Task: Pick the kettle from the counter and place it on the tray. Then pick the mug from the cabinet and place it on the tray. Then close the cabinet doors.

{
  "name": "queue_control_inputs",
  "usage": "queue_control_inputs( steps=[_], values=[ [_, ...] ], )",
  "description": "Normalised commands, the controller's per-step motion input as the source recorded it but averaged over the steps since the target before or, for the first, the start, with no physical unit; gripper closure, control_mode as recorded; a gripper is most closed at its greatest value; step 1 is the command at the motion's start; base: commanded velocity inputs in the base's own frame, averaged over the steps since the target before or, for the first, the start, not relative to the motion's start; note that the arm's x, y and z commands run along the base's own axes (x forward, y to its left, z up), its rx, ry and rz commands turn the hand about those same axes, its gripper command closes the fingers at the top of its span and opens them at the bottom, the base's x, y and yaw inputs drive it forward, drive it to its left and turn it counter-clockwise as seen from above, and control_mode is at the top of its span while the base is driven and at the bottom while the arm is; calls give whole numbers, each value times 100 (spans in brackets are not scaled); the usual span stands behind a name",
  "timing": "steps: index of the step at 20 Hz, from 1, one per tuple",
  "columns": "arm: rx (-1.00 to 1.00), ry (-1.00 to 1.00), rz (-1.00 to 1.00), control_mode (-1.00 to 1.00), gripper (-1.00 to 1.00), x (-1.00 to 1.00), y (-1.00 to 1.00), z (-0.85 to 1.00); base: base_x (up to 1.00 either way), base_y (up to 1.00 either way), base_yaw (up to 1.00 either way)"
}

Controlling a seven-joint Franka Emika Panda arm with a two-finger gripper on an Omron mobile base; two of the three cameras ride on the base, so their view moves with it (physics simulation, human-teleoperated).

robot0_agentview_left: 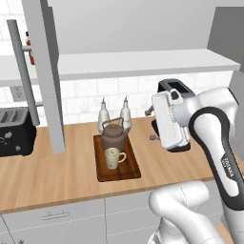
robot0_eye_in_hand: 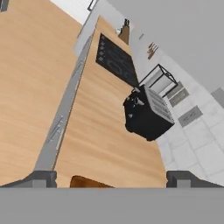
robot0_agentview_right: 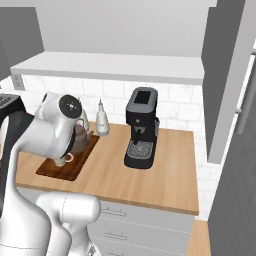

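Observation:
The brown kettle (robot0_agentview_left: 113,136) and the cream mug (robot0_agentview_left: 113,158) both stand on the dark wooden tray (robot0_agentview_left: 129,170), the mug in front of the kettle. In the right base view my arm partly hides the kettle (robot0_agentview_right: 81,138), the mug (robot0_agentview_right: 65,159) and the tray (robot0_agentview_right: 57,171). My hand hangs above the counter (robot0_agentview_left: 57,171), to the right of the tray. In the hand view my gripper (robot0_eye_in_hand: 111,178) is open with nothing between its fingertips (robot0_eye_in_hand: 43,176), and a tray corner (robot0_eye_in_hand: 85,182) shows below. Both cabinet doors stand open: the left door (robot0_agentview_left: 47,71) and the right door (robot0_agentview_right: 220,75). The cabinet shelf (robot0_agentview_left: 143,64) is bare but for a small red item at its left end.
A black coffee machine (robot0_agentview_left: 175,88) stands behind my hand, by the wall. Two white bottles (robot0_agentview_left: 104,116) sit just behind the tray. A black toaster (robot0_agentview_left: 14,131) is at the counter's left end. The left door's bar handle (robot0_agentview_left: 23,66) juts over the counter.

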Motion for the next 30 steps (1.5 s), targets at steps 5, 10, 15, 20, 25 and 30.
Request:
queue_control_inputs(
  steps=[5,10,15,20,25,30],
  values=[
    [-4,-11,11,-100,-100,-11,15,25,0,0,0],
    [-7,-15,14,-100,-100,-13,27,24,0,0,0],
    [-4,-21,21,-100,-100,-23,30,31,0,0,0],
    [-2,-11,9,-100,-100,-31,41,35,0,0,0],
    [0,-12,0,-100,-100,-53,44,24,0,0,0],
    [2,-8,0,-100,-100,-52,45,16,0,0,0]
  ],
)
